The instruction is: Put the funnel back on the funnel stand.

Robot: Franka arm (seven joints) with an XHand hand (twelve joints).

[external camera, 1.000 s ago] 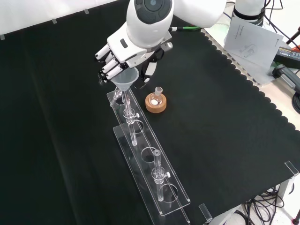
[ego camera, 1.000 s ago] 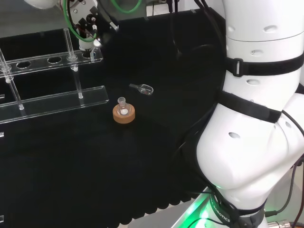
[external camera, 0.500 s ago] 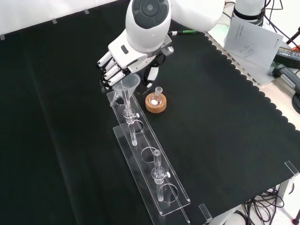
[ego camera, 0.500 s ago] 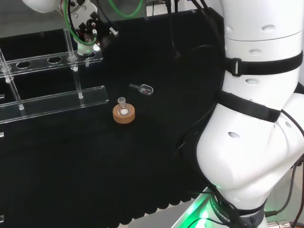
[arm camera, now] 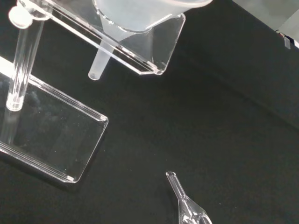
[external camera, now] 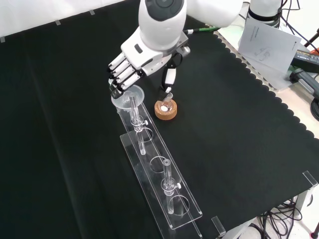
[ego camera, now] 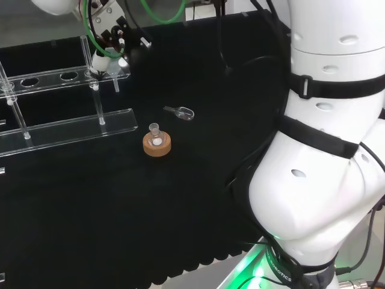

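The table (external camera: 239,129), under its black cloth, has broad bare room on the front view's right and left. The white arm link (external camera: 162,22) with its grey cap stands before the wrist and hides part of the hand (external camera: 130,67). The clear funnel stand (external camera: 157,172) runs lengthwise from the hand toward the front view's lower edge, its upper plate pierced with round holes; being clear, its edges are hard to follow. The hand hovers over the stand's far end, fingers extended and spread just above the funnel's rim; whether they touch it cannot be made out. The funnel (external camera: 127,95) sits in the end hole of the upper plate, mouth upward, and in the wrist view its stem (arm camera: 99,63) pokes down through the plate at a slight tilt. A cork ring (external camera: 165,110) with a small flask stands just beside that end. A small clear scoop (ego camera: 180,112) lies apart on the cloth.
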